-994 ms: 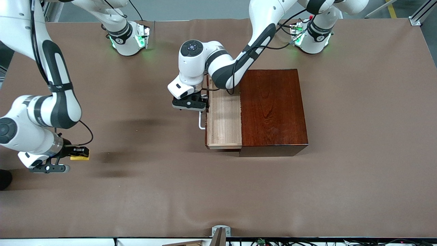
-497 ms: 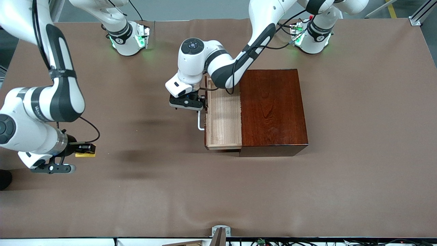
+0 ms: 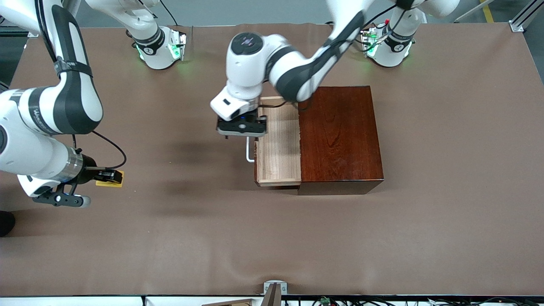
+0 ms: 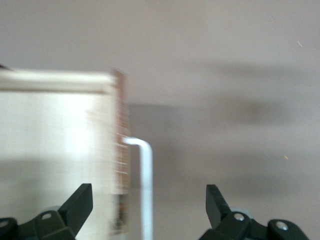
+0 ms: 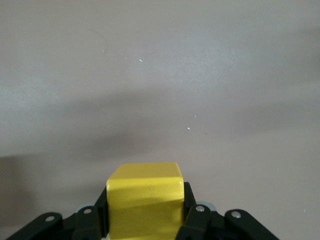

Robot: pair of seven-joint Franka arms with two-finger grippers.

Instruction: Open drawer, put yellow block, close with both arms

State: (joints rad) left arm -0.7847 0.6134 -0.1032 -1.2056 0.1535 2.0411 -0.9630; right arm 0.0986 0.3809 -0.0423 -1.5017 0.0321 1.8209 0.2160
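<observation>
The drawer (image 3: 278, 144) stands pulled out of the dark reddish-brown box (image 3: 340, 138), its pale inside showing. Its white bar handle (image 3: 249, 153) faces the right arm's end of the table and also shows in the left wrist view (image 4: 145, 185). My left gripper (image 3: 242, 127) is open above the handle, with a finger on either side and not touching it. My right gripper (image 3: 106, 175) is shut on the yellow block (image 3: 111, 180), held above the table near the right arm's end. In the right wrist view the block (image 5: 145, 200) sits between the fingers (image 5: 192, 210).
The brown cloth-covered table (image 3: 272, 238) spreads between the right gripper and the drawer. A small metal bracket (image 3: 274, 289) sits at the table edge nearest the front camera.
My right gripper has carried the yellow block up and toward the drawer. My left gripper has risen above the handle; the drawer stays open.
</observation>
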